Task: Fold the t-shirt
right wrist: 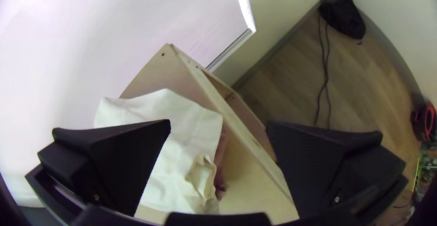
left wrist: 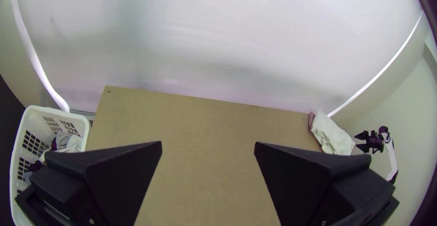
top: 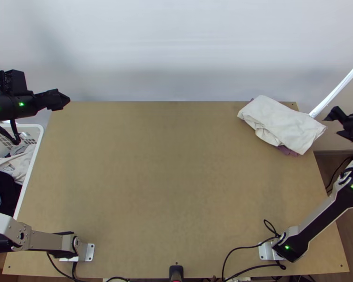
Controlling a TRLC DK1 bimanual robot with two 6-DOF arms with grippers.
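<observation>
A white cloth lies folded into a thick bundle at the table's far right corner, with a mauve cloth under its edge. My left gripper is above the far left corner, far from the cloth; in the left wrist view the left gripper is open and holds nothing. Off the table's right edge, beside the bundle, is my right gripper. In the right wrist view the right gripper stands open, with the white cloth partly behind one finger.
A white basket with white, black and blue clothes stands at the table's left edge. Bare wooden tabletop spans the middle. Black cables run along the near edge, and a wall rises behind the table.
</observation>
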